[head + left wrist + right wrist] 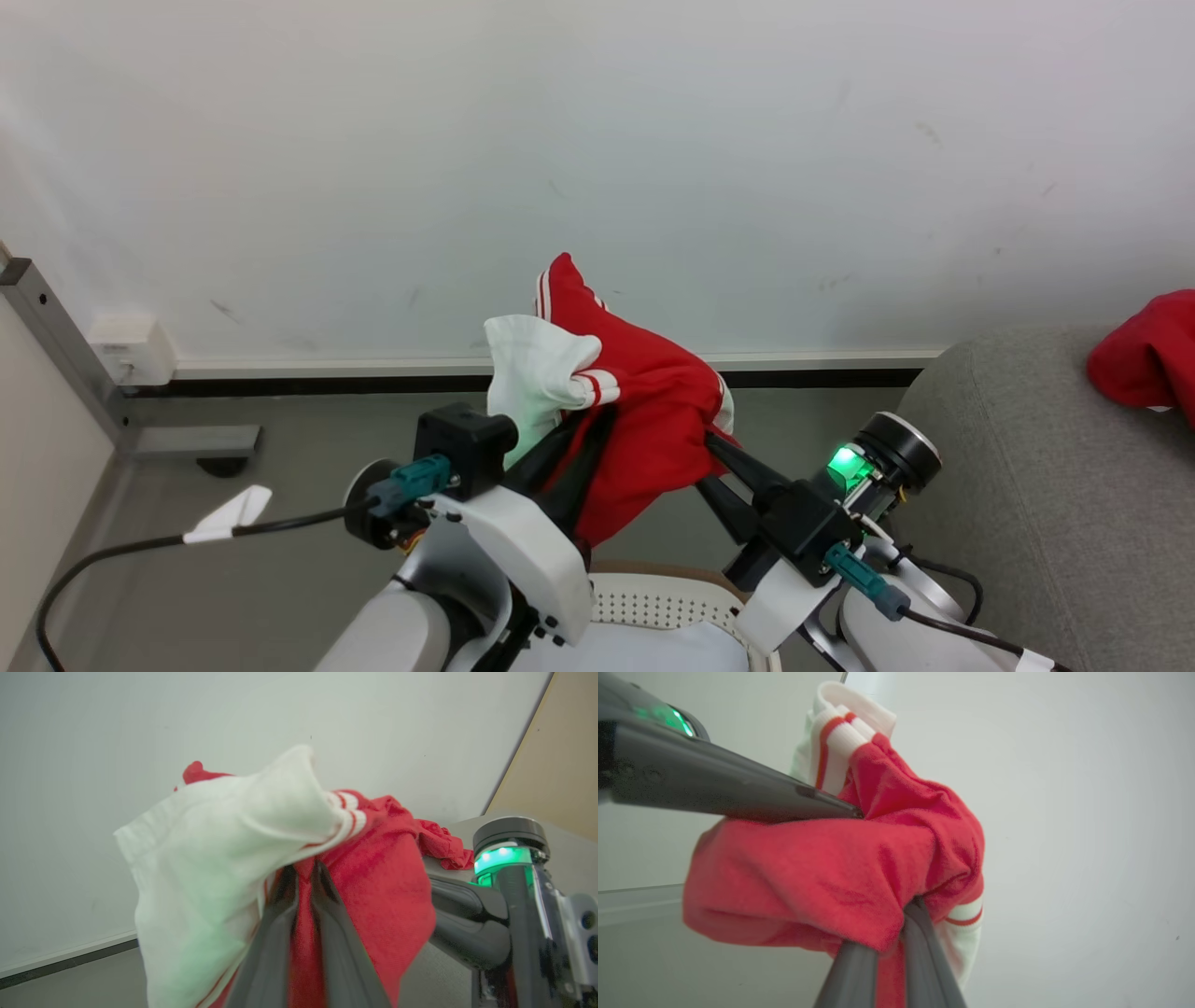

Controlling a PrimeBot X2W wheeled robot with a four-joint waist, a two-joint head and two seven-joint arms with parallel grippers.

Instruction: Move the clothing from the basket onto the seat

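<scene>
Head view: the left gripper (pixel 600 422) is pinching a bunched red garment (pixel 653 411). Its two dark fingers are pressing together on the fabric at the garment's left side. A white panel (pixel 537 373) of the garment is puffing out above and to the left of those fingers. The right gripper (pixel 711 446) is clamping the same garment from the right, its fingers closing on a fold beside a white cuff with red stripes. The two grippers are sitting near each other, with the garment slung between them in the air and a red tail hanging down behind the left gripper.

Left wrist view: the left gripper (pixel 303 870) is squeezing a strip of the red garment (pixel 383 891) between its fingers, with the white panel billowing over the tips. The right gripper (pixel 439 877) is reaching in from the right edge of the cloth.

Right wrist view: the right gripper (pixel 915 905) is gripping a thick red fold of the red garment (pixel 808 868). The left gripper (pixel 854 810) is crossing from the upper left, its tip buried in the cloth.

Outward in the head view, the basket (pixel 653 602) is sitting directly below the held garment, showing its perforated cream wall and brown rim. The seat (pixel 1027 485) is standing to the right, well apart from the held garment. A second red garment (pixel 1148 355) is lying on the seat at the picture's right edge.
</scene>
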